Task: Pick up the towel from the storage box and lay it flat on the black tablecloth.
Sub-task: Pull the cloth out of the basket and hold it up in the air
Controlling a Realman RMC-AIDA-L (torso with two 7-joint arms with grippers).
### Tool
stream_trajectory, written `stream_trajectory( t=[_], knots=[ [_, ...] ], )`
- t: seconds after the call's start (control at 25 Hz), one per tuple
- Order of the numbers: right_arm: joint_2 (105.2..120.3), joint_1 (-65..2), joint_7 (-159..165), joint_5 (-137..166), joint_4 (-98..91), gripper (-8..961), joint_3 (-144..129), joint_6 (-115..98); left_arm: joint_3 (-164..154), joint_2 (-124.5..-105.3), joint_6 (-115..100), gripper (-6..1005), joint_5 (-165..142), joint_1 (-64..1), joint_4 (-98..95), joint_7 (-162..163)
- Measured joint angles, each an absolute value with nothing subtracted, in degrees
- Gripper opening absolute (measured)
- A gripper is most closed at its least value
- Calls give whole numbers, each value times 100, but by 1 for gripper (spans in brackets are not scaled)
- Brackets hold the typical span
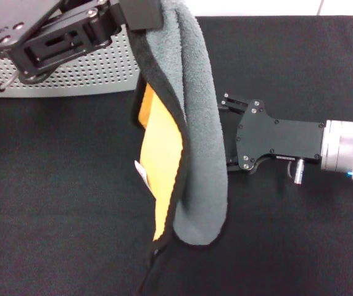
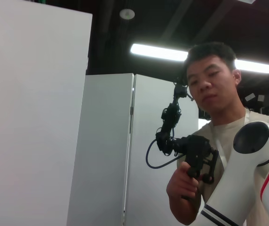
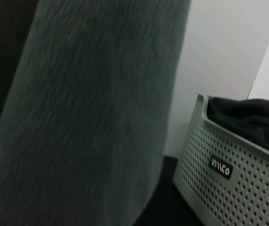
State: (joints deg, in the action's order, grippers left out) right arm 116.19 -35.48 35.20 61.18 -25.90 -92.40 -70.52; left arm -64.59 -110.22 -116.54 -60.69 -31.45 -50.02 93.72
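Note:
The towel point(image 1: 195, 123) hangs in a long fold above the black tablecloth point(image 1: 53, 203). Its grey-green fleece faces right and its orange-yellow reverse faces left, with a small white tag point(image 1: 141, 171) on that side. At the top, my left gripper point(image 1: 141, 13) is shut on the towel's upper end. My right gripper point(image 1: 227, 131) reaches in from the right at mid-height, open, with its fingertips against the towel's right edge and partly hidden behind it. In the right wrist view the towel point(image 3: 92, 117) hangs close up. The storage box point(image 1: 84, 74) stands at the back left.
The storage box point(image 3: 228, 188) holds a black fabric bundle point(image 3: 252, 117). The left wrist view faces away from the table, towards white panels and a person point(image 2: 214, 94) holding a device. A white wall rises behind the table.

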Motion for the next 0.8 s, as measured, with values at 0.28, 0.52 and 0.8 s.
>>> stream_trajectory(
  t=[0.28,0.52,0.8],
  knots=[
    [11620,-3534,2987,5296,-2599,872,-10017,-6739,-6459,-11021,-11654,47,-5986,-3103,-4995,9357],
    [11619,-3462,2363,4556,-2738,872,-10499,-6951,-6410,-11021,-11654,49,-5985,-2987,-4965,9337],
    [11619,-2948,1525,3912,-2886,872,-10458,-7691,-6301,-11021,-11653,51,-6006,-2875,-4956,9274]
  ],
)
